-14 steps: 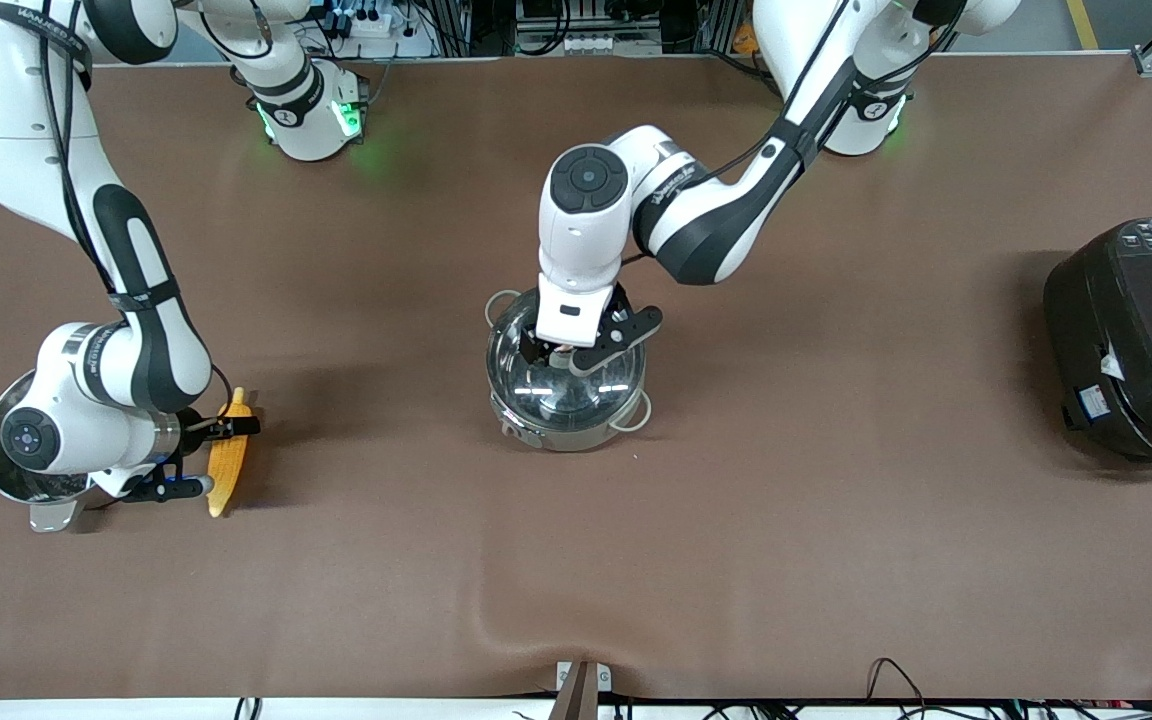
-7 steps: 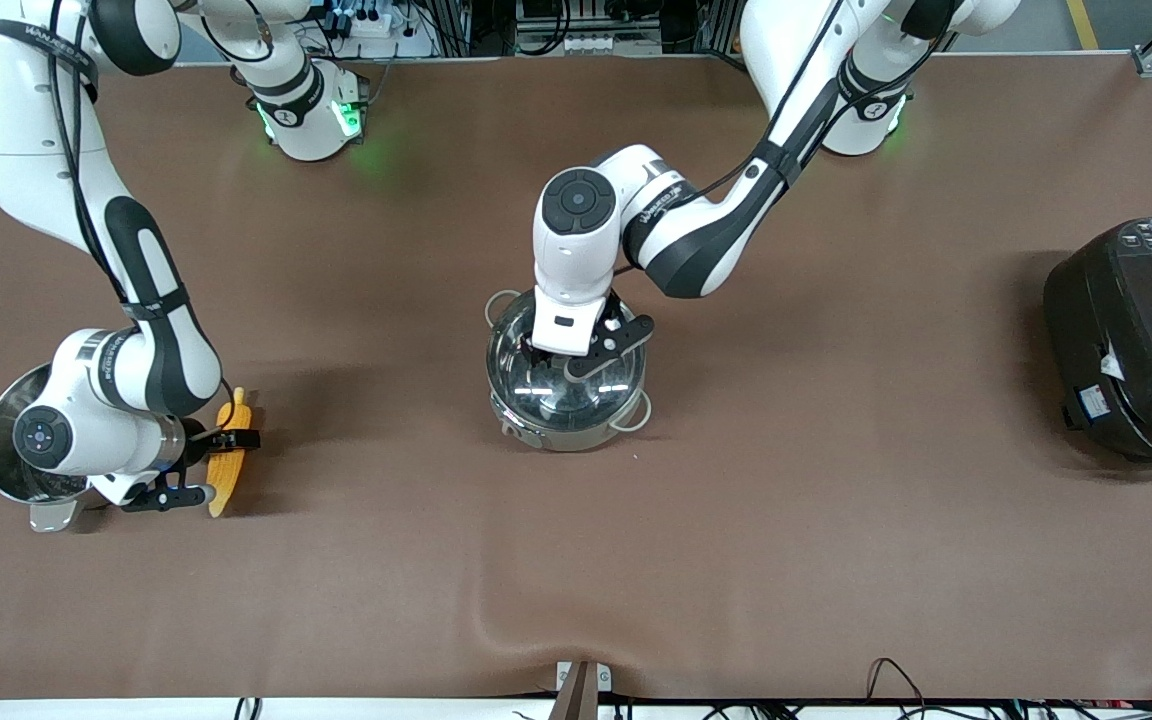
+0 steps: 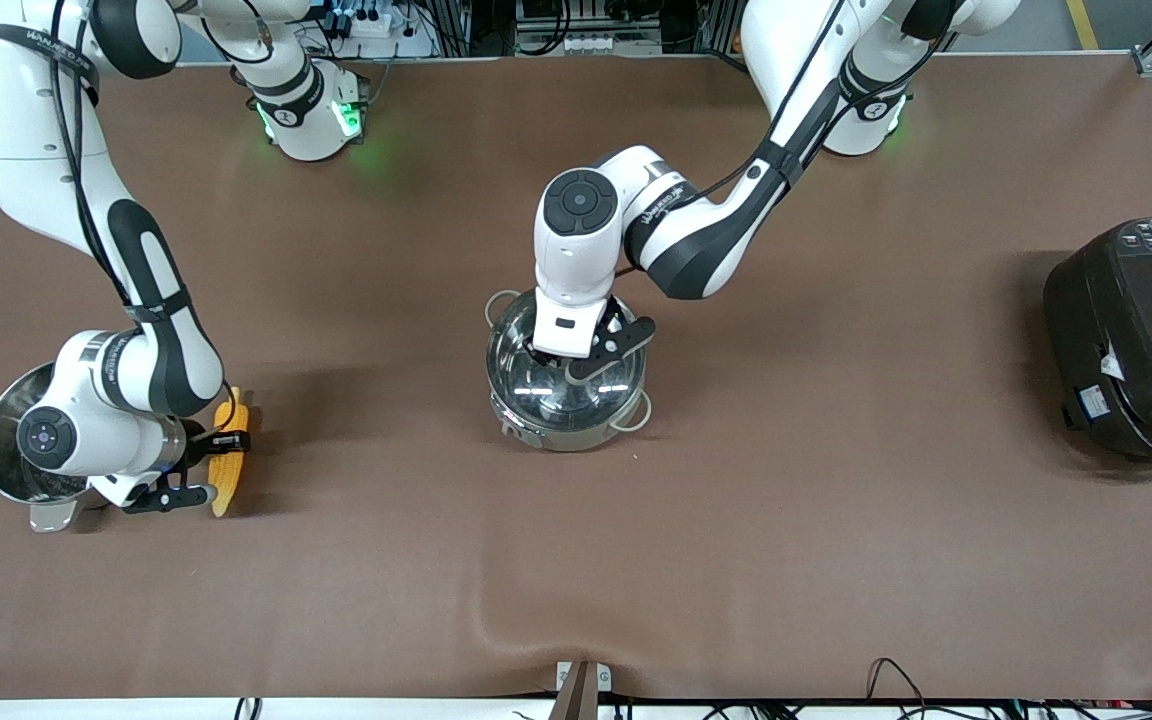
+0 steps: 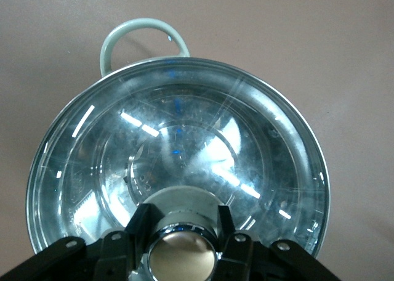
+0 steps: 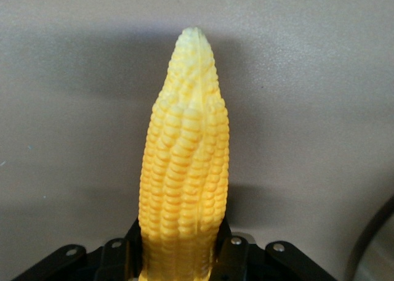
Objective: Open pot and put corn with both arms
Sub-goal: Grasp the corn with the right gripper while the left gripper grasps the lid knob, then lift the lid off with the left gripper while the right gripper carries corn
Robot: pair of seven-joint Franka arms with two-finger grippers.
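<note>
The steel pot [image 3: 568,428] stands mid-table with its glass lid [image 3: 556,388] on. My left gripper [image 3: 564,352] is on top of the lid. In the left wrist view its fingers [image 4: 139,224] press both sides of the metal knob [image 4: 181,256], and a pale loop handle [image 4: 144,31] shows past the lid [image 4: 184,133]. The yellow corn [image 3: 233,412] lies low at the table toward the right arm's end. My right gripper [image 3: 219,465] is closing across its middle. In the right wrist view the fingers [image 5: 224,244] close on the cob [image 5: 184,158], with its tip pointing away.
A steel steamer pot [image 3: 2,440] sits under my right wrist, beside the corn. A large black rice cooker [image 3: 1136,340] stands at the left arm's end. The brown cloth has a wrinkle [image 3: 501,620] near the front edge.
My left gripper has come down onto the lid and closed on the knob. My right gripper has shifted slightly toward the steamer pot and is closing on the corn, which turned a little.
</note>
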